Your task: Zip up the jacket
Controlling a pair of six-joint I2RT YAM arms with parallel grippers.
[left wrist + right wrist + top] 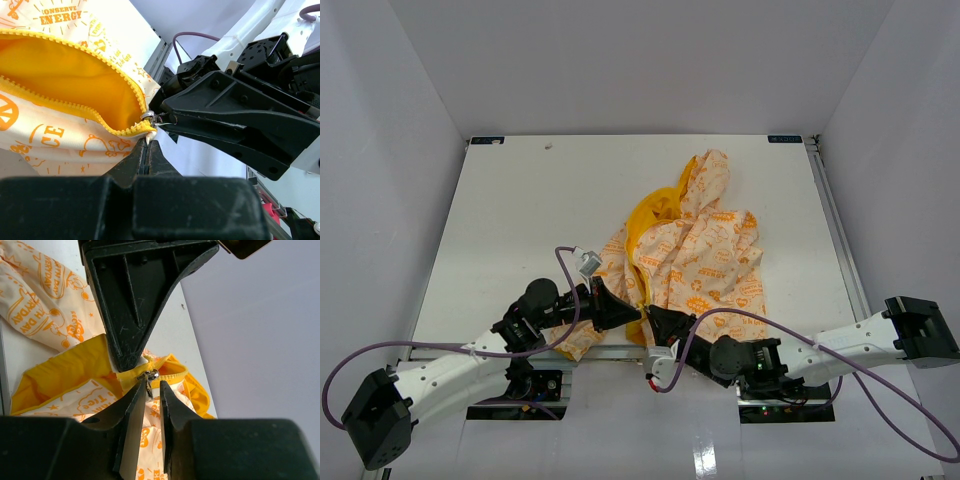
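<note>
The cream jacket (705, 250) with orange print lies crumpled on the middle of the table, its yellow lining showing. Its lower hem hangs at the near edge between both grippers. My left gripper (620, 310) is shut on the hem corner (150, 135), just below the metal zipper slider (147, 116). From the right, my right gripper (658, 322) meets it tip to tip. In the right wrist view its jaws (152, 385) stand a narrow gap apart. The slider's pull tab (149, 388) hangs in that gap, against the left finger (135, 405). The zipper is open above the slider.
The white table (520, 220) is boxed in by pale walls at the back and both sides. A metal rail (835, 220) runs along its right edge. Purple cables (570, 300) loop beside both arms near the front edge.
</note>
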